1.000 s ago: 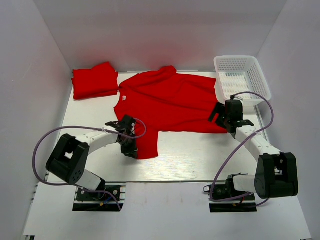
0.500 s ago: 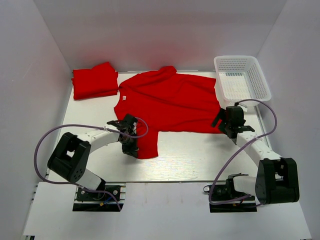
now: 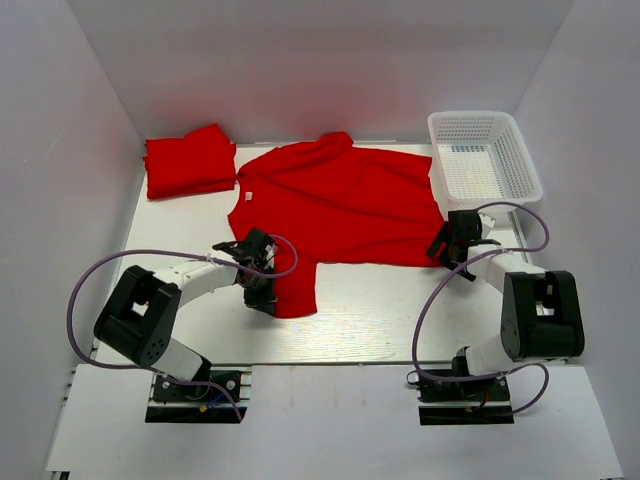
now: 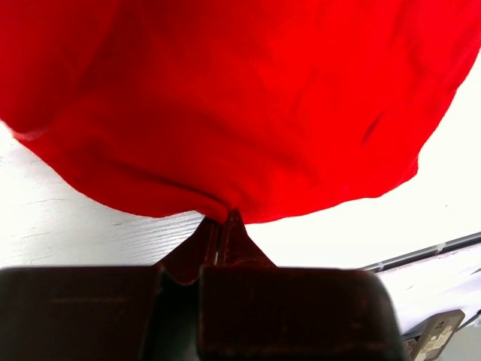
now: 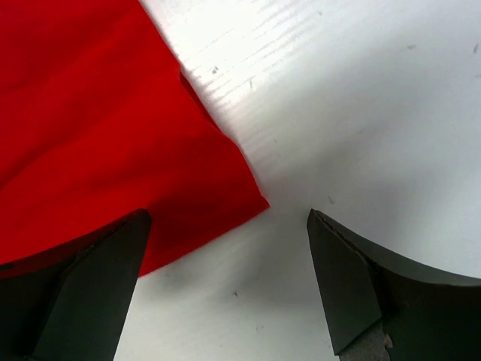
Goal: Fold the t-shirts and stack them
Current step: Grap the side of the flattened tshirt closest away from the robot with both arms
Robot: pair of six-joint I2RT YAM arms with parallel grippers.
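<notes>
Just sm. white neck label (image 3: 247, 197) on spread t-shirt (image 3: 340, 205), txt too small.

The spread t-shirt (image 3: 340, 205) lies between the folded t-shirt (image 3: 188, 160) and the basket (image 3: 487, 155).

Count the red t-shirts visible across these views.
2. A spread t-shirt lies mid-table, its near sleeve pinched in the left fingers. A folded t-shirt sits at the far-left corner; that bundle could hide more.

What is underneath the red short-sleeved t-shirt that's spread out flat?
The white table shows around the spread red t-shirt; anything beneath the cloth is covered. The left gripper pinches its sleeve edge.
</notes>
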